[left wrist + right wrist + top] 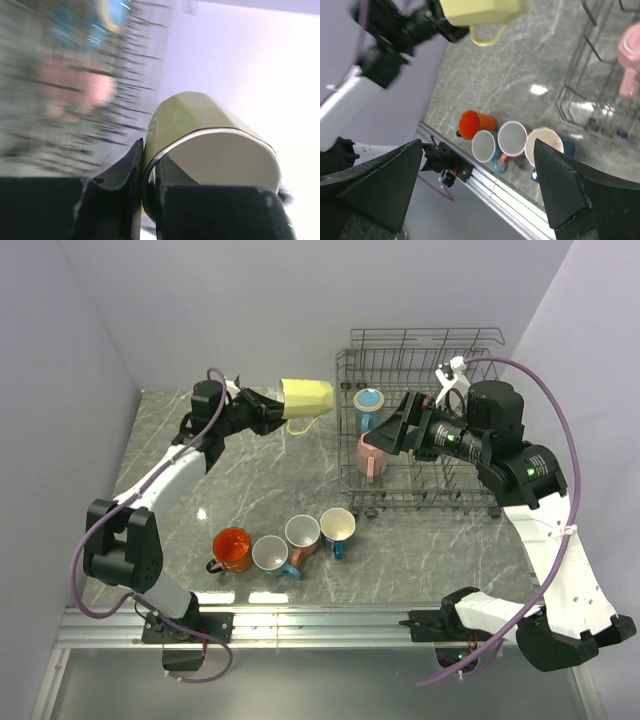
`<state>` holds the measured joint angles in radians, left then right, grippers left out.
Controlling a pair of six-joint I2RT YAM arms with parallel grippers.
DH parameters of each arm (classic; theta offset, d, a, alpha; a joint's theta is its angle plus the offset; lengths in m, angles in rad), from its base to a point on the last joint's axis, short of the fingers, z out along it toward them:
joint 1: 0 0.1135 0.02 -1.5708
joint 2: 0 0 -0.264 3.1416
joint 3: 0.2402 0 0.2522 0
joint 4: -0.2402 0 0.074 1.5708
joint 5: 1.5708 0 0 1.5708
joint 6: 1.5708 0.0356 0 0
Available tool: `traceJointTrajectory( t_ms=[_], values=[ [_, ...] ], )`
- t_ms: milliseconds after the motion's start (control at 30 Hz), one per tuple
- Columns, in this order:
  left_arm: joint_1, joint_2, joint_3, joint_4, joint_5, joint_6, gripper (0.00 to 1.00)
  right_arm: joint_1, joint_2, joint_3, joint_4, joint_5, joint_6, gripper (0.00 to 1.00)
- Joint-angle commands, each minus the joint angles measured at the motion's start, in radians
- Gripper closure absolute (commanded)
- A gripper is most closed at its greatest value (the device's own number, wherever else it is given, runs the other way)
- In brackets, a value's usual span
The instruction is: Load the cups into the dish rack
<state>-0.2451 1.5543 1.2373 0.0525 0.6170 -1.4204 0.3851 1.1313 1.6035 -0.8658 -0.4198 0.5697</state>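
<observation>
My left tool (pixel 272 408) pinches the yellow-green mug (pixel 308 395) by its rim; my right tool (pixel 390 432) gapes empty. I'd clear the dish rack (pixel 425 340) wall before lowering.

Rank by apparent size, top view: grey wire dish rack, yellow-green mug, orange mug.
1. Grey wire dish rack
2. Yellow-green ceramic mug, orange ceramic mug: similar, unranked; the yellow-green one is lifted nearer the camera.
</observation>
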Motion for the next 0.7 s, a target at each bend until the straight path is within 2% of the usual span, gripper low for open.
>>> traceJointTrajectory(
  t_ms=[0, 100, 333, 533, 667],
  values=[
    [-0.031, -0.063, -0.026, 0.743, 0.118, -0.622, 1.00, -0.005, -0.004, -0.011, 0.158, -0.057, -0.039, 0.02],
    [-0.072, -0.046, 0.025, 0.776, 0.076, -0.748, 1.00, -0.005, -0.004, -0.050, 0.223, -0.071, -0.056, 0.02],
    [-0.180, 0.007, 0.221, 0.673, 0.056, -0.779, 1.00, -0.005, 0.038, -0.047, 0.297, -0.051, -0.100, 0.04],
    [-0.233, 0.020, 0.191, 0.687, 0.037, -0.798, 1.00, -0.006, 0.058, -0.037, 0.433, -0.074, -0.061, 0.05],
    [-0.253, 0.024, 0.156, 0.716, 0.026, -0.815, 1.00, -0.005, 0.091, -0.001, 0.464, -0.094, -0.050, 0.05]
  ],
)
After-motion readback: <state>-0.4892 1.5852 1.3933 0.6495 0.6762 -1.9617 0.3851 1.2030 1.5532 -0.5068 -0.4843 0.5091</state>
